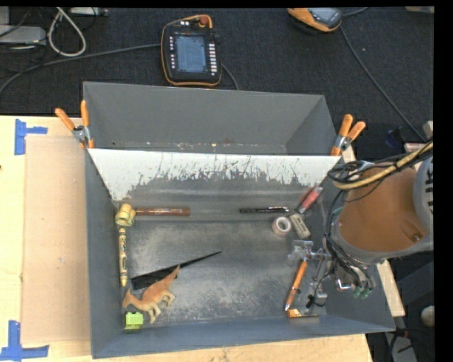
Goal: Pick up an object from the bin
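Gripper [316, 283] low in right front corner of bin [212, 113], state cannot be told, just beside 1 orange pencil [296, 284] lying on the scuffed grey floor; pick judged not yet done; tape roll [282, 225] near, toy dinosaur [150, 297] well apart; dark carpet and control pendant [191, 53] beyond.

The floor [283, 63] is a dark carpet. On it lies a black and orange hand controller [191, 53], its screen facing up. Pale cables [64, 32] curl at the far left; another orange device [318, 15] lies far right, near a thin dark cable [368, 67].
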Controlling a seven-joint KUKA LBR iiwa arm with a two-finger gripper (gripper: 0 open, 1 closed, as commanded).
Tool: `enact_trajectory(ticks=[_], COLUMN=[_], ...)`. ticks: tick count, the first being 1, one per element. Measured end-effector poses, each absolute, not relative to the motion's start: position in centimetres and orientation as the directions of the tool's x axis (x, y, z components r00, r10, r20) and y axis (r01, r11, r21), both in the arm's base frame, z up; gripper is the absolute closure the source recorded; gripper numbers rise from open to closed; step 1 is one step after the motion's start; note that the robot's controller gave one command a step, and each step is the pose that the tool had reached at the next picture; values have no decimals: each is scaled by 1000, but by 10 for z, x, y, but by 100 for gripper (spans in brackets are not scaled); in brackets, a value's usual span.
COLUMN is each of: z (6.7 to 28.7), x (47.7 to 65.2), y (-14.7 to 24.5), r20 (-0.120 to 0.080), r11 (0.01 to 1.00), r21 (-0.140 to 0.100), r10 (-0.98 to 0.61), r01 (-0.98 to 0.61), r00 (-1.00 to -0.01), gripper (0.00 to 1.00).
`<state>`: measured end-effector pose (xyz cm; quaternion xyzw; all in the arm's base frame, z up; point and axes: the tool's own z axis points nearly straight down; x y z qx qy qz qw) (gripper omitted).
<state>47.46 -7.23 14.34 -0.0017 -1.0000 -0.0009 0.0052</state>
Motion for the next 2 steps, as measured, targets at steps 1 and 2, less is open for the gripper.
enact_trajectory(ticks=[1, 2], z=[148, 69], x=[476, 490], y=[-72, -91], r20=[2, 3], r11=[1000, 903], r21=[1, 5], r10=[-2, -429], r01=[-2, -429], r00=[-1000, -903], gripper=[0, 0])
